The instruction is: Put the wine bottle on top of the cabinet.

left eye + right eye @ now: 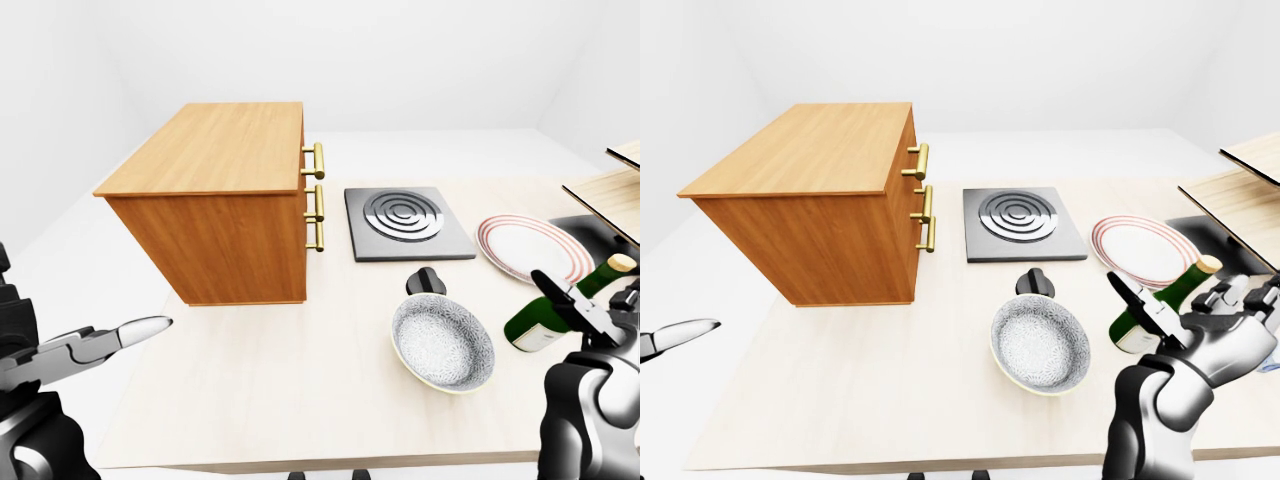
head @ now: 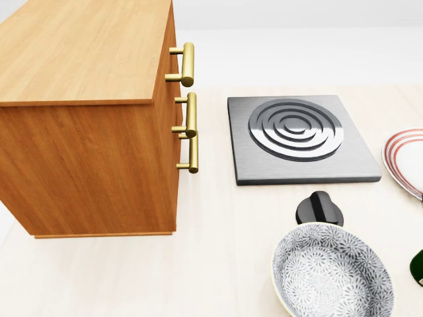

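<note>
A: Where's the wine bottle point(image 1: 552, 318) sitting?

B: On the table point(image 1: 300, 370), at the right of the left-eye view, lying tilted with its cork end pointing up and right. It's between the patterned bowl point(image 1: 442, 347) and the table's right edge, just below the red-rimmed plate point(image 1: 527, 247).

A: And the right hand point(image 1: 1200, 322)?

B: Right at the bottle, its fingers point(image 1: 1133, 297) spread on either side of the green body. They stand open about it; I see no closed grip.

A: The left hand point(image 1: 95, 341)?

B: Low at the left of the left-eye view, off the table's left edge, one finger pointing right, open and holding nothing.

A: The cabinet point(image 1: 225, 205)?

B: Wooden, with three brass handles point(image 2: 190, 112) on its right face, standing on the table at upper left. Its top is bare wood. It's well apart from the bottle.

A: What lies between them?

B: A grey hob plate point(image 2: 297, 137) with concentric rings, a black knob point(image 2: 319, 208) just below it, then the bowl. In the head view only a dark sliver of the bottle shows at the right edge
</note>
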### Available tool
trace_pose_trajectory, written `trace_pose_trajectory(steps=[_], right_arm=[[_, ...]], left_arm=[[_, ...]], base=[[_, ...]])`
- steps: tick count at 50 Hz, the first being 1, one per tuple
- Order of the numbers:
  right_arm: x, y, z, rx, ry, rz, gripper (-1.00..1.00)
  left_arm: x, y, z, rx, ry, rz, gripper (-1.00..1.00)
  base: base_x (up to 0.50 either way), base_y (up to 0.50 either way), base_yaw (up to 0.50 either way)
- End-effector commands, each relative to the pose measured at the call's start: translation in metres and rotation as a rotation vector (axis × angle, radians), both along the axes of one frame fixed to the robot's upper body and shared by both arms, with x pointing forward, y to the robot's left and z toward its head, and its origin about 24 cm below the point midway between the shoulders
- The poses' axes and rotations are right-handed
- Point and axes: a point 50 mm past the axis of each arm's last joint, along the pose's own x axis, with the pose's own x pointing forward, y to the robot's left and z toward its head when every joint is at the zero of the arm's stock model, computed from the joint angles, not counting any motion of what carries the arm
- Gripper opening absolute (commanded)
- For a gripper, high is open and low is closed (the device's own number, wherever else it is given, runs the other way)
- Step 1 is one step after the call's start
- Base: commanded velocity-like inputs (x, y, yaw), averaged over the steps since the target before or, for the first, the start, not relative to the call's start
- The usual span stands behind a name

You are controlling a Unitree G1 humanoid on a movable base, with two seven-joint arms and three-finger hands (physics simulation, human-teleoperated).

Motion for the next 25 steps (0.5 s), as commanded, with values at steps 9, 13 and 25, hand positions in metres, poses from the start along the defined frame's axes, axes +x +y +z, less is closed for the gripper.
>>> trace_pose_trajectory(steps=[9, 13, 25], right_arm=[[-0.016, -0.028, -0.004, 0.054, -0.01, -0.084, 1.0], [-0.016, -0.029, -0.007, 0.06, 0.001, -0.088, 1.0], [-0.013, -0.035, -0.028, 0.111, 0.086, -0.1, 1.0]], left_arm=[[0.002, 0.001, -0.004, -0.008, 0.02, 0.002, 1.0], [0.003, 0.001, -0.004, -0.01, 0.021, 0.002, 1.0], [0.004, 0.0, -0.005, -0.014, 0.026, 0.0, 1.0]], base=[[0.0, 0.0, 0.0], [0.0, 0.0, 0.0], [0.0, 0.0, 0.0]])
